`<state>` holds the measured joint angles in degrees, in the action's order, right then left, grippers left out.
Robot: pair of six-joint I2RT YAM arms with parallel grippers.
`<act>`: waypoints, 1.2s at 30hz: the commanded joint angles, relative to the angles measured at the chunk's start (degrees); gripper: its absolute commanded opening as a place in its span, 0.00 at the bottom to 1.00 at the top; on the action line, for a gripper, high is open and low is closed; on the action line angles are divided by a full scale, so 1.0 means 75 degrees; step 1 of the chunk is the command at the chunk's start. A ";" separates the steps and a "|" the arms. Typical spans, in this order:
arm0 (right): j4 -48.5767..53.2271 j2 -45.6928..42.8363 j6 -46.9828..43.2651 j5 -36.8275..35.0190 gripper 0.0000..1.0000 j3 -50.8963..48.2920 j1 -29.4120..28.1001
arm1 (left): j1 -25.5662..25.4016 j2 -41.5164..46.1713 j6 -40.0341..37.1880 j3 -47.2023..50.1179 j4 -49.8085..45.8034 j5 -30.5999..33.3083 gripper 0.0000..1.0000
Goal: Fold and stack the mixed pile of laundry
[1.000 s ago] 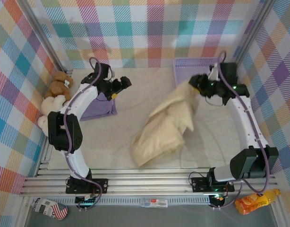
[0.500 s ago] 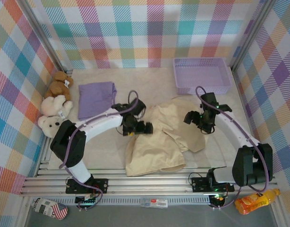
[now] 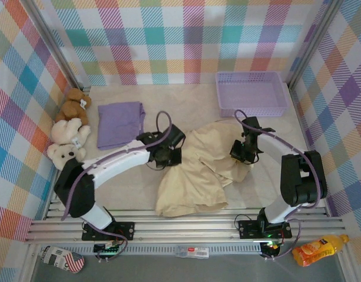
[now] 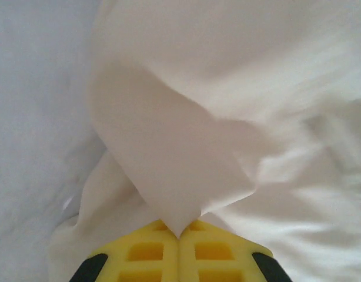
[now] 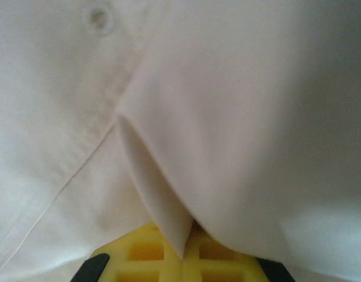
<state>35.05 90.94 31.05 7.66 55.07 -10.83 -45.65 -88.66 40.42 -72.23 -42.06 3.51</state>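
Note:
The cream-beige garment (image 3: 199, 170) lies crumpled in the middle of the table. My left gripper (image 3: 176, 157) is shut on a fold at its left edge; the yellow fingers (image 4: 145, 254) pinch a peak of cream cloth (image 4: 169, 176). My right gripper (image 3: 238, 154) is shut on the garment's right side, a fold of cream fabric (image 5: 169, 200) caught between its yellow fingers (image 5: 139, 254). A button (image 5: 99, 19) and a seam show in the right wrist view. The lavender-purple shirt (image 3: 119, 123) lies folded flat at the back left, apart from both grippers.
A lavender mesh basket (image 3: 251, 93) stands at the back right. Teddy bears (image 3: 67, 132) sit along the left wall. Plaid walls close in three sides. A metal rail (image 3: 186, 226) runs along the near edge, with an orange bottle (image 3: 318, 249) beyond it.
Both grippers have closed on the cream garment. The left gripper moved well toward the front, onto its left edge; the right arm folded inward and pinched the right side. The garment has spread flatter.

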 commanded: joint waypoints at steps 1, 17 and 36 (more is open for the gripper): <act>-0.0148 -0.0376 0.0186 0.0951 0.00 0.0544 -0.0323 | 0.0331 0.1031 -0.0383 -0.1343 0.0112 0.1254 0.00; -0.0255 -0.2437 0.0735 0.2616 0.17 0.1273 -0.3590 | 0.1598 -0.3188 -0.2587 -0.8811 -0.1291 -0.0723 0.00; 0.0175 -0.1182 0.0074 -0.0250 0.97 0.0157 -0.2717 | 0.2011 -0.1622 -0.1839 -0.4043 -0.1562 -0.0474 0.99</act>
<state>37.12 79.92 31.64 7.46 58.19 -31.11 -28.05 -112.05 24.97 -114.80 -57.39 2.00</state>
